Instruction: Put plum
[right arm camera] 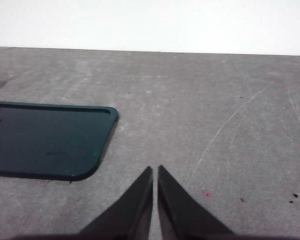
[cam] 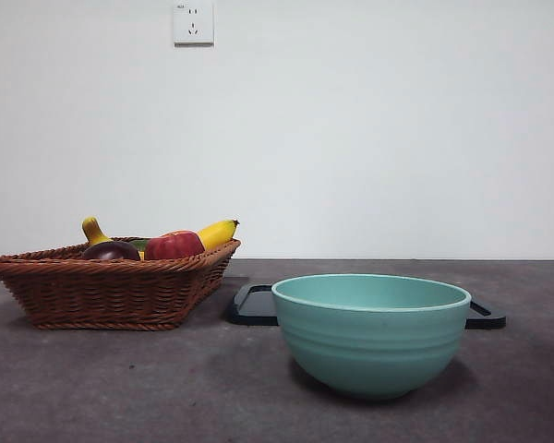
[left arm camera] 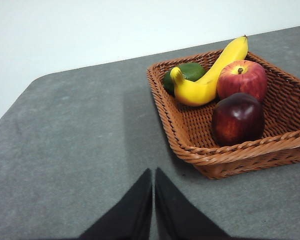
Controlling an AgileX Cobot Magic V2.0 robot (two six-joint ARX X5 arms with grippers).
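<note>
The plum (left arm camera: 237, 118) is dark maroon and glossy. It lies in a brown wicker basket (left arm camera: 190, 135), beside a red apple (left arm camera: 242, 79). In the front view the plum (cam: 111, 250) peeks over the rim of the basket (cam: 111, 286) at the left. My left gripper (left arm camera: 153, 172) is shut and empty, over bare table a short way from the basket's near corner. Over grey table next to a black tray (right arm camera: 45, 140), my right gripper (right arm camera: 155, 170) is also shut and holds nothing. Neither arm shows in the front view.
A yellow banana (left arm camera: 210, 75) and a green fruit (left arm camera: 187, 72) also lie in the basket. A teal bowl (cam: 371, 332) stands front and centre, with the black tray (cam: 254, 305) flat behind it. A white wall runs along the table's far edge.
</note>
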